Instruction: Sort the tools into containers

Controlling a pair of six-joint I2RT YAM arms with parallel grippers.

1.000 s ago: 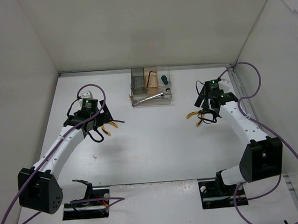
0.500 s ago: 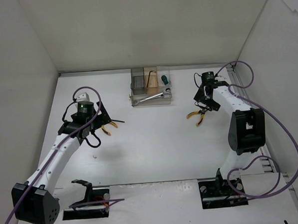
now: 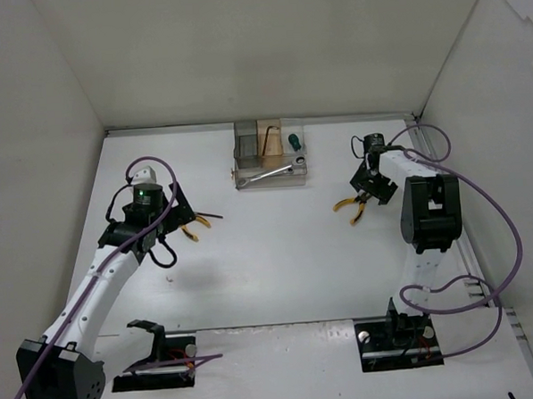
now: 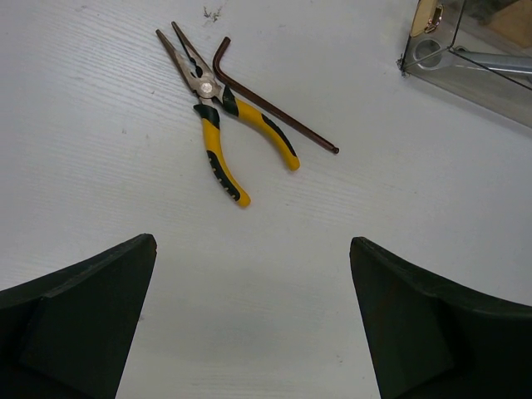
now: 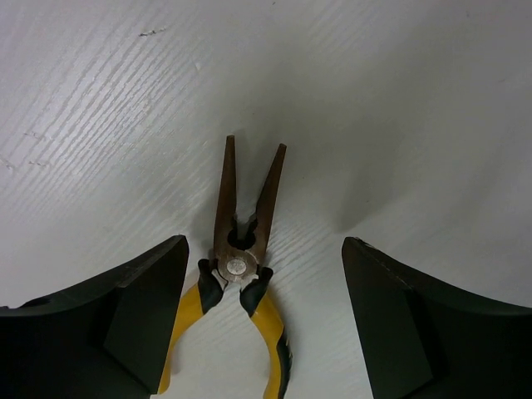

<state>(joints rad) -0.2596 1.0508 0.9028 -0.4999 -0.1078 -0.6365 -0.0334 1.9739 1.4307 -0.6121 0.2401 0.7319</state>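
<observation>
The clear container box (image 3: 269, 155) stands at the back centre. A silver wrench (image 3: 270, 173) lies in its front tray and a green-handled screwdriver (image 3: 293, 143) stands in its right compartment. Yellow-handled pliers (image 5: 241, 274) lie flat on the table between the fingers of my right gripper (image 5: 263, 242), which is open and not touching them; from above they show by that gripper (image 3: 371, 189). A second pair of pliers (image 4: 218, 125) and a dark L-shaped hex key (image 4: 266, 104) lie ahead of my open, empty left gripper (image 4: 253, 241).
White walls close in the table on three sides. Purple cables (image 3: 491, 214) loop off both arms. The box's corner (image 4: 465, 58) shows at the upper right of the left wrist view. A black bracket (image 3: 148, 331) sits near the left arm's base.
The right arm has folded upright, bringing its gripper down over the right-hand pliers. The left arm's elbow has swung toward the near edge while its gripper stayed by the left pliers.
</observation>
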